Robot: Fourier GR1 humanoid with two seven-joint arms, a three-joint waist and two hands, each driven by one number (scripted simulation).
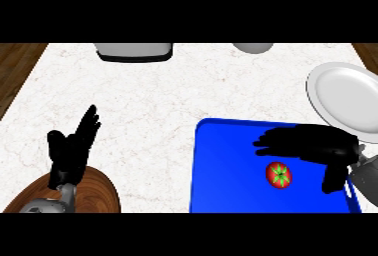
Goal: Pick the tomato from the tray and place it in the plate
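Tomato point(280, 175) well inside tray point(221, 170) edges

One view only, taken from the robot's head and aimed steeply down at the tabletop point(162, 100). It sits close: the blue tray point(221, 165) runs off the lower edge and the plate point(347, 95) off the right. The left robot hand point(70, 150) enters from lower left, the right robot hand point(317, 145) from lower right, so the view is unmirrored.

counter point(148, 100): white marbled top | wood planks point(15, 60): brown, left and right edges | light: even
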